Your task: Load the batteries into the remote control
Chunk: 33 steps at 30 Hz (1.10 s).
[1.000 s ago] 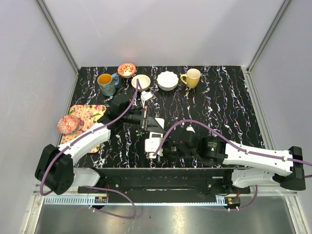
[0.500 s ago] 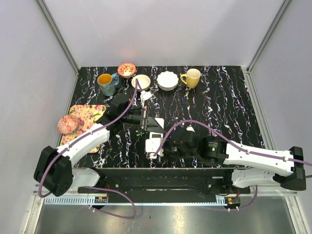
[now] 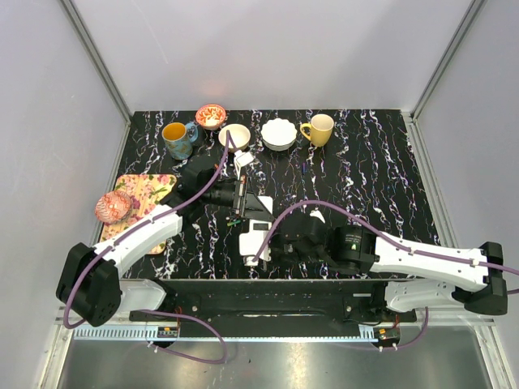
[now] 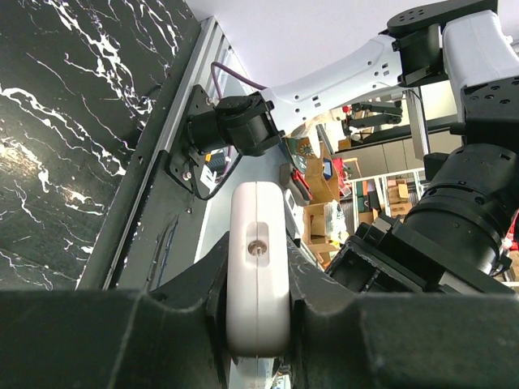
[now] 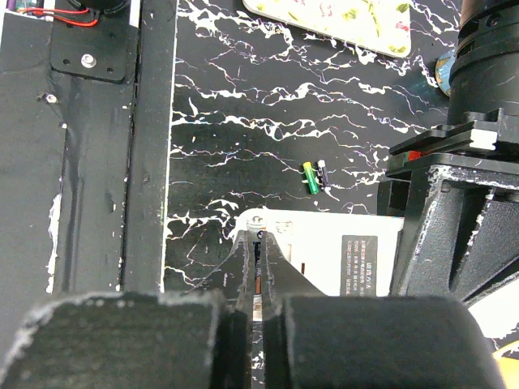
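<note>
The remote control (image 3: pixel 251 237) lies white back up near the table's front edge, its label (image 5: pixel 361 263) showing in the right wrist view. My left gripper (image 3: pixel 246 212) is shut on its far end; the left wrist view shows the remote's white edge (image 4: pixel 258 267) clamped between the jaws. My right gripper (image 3: pixel 268 245) is shut on a thin battery (image 5: pixel 259 271) and holds it at the near-left corner of the remote's back (image 5: pixel 324 251). A loose green battery (image 5: pixel 311 177) lies on the table just left of the remote.
A blue mug (image 3: pixel 177 138), a red bowl (image 3: pixel 211 115), a tan bowl (image 3: pixel 233 136), a white bowl (image 3: pixel 278 134) and a yellow mug (image 3: pixel 319 129) stand along the back. A floral board (image 3: pixel 142 194) with a patterned bowl (image 3: pixel 113 207) lies left. A small white camera sits on my left wrist.
My right gripper is in about the same place over the remote. The left arm holds still.
</note>
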### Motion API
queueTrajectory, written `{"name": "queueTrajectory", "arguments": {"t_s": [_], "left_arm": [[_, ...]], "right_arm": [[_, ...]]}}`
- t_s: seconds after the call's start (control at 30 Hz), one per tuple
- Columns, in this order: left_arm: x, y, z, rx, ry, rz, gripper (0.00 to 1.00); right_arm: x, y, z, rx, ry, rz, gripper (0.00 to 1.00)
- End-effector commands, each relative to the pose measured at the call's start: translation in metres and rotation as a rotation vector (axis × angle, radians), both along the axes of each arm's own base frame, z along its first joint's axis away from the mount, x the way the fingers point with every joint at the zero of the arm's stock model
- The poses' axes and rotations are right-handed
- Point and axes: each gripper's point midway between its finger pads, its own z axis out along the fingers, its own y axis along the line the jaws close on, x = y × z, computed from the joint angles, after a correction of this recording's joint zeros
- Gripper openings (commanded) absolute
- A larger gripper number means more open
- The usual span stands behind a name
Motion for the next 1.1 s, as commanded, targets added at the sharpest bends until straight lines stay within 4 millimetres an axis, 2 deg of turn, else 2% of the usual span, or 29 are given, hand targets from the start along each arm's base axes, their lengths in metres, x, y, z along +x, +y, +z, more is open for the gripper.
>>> {"name": "queueTrajectory", "arguments": {"t_s": [0.0,0.23,0.43,0.57,0.87,1.07], "left_arm": [[-0.005,0.002,0.043,-0.069,-0.085,-0.028,0.0],[-0.005,0.003,0.044,-0.048,-0.096,-0.021,0.0],[-0.002,0.005,0.025,0.03,-0.079,-0.004,0.0],[-0.002,0.006,0.02,0.046,-0.068,-0.001,0.0],[-0.001,0.003,0.043,-0.035,-0.092,-0.002,0.0],[-0.004,0.003,0.045,-0.05,-0.091,-0.012,0.0]], "right_arm": [[-0.005,-0.022,-0.036,-0.187,0.011,-0.004,0.0],[-0.005,-0.022,-0.047,-0.25,-0.02,0.0,0.0],[-0.001,-0.025,-0.051,-0.285,-0.047,-0.013,0.0],[-0.001,-0.026,-0.053,-0.297,-0.056,-0.012,0.0],[-0.004,-0.029,-0.057,-0.294,-0.04,-0.007,0.0],[-0.007,-0.031,-0.062,-0.307,-0.041,0.008,0.0]]}}
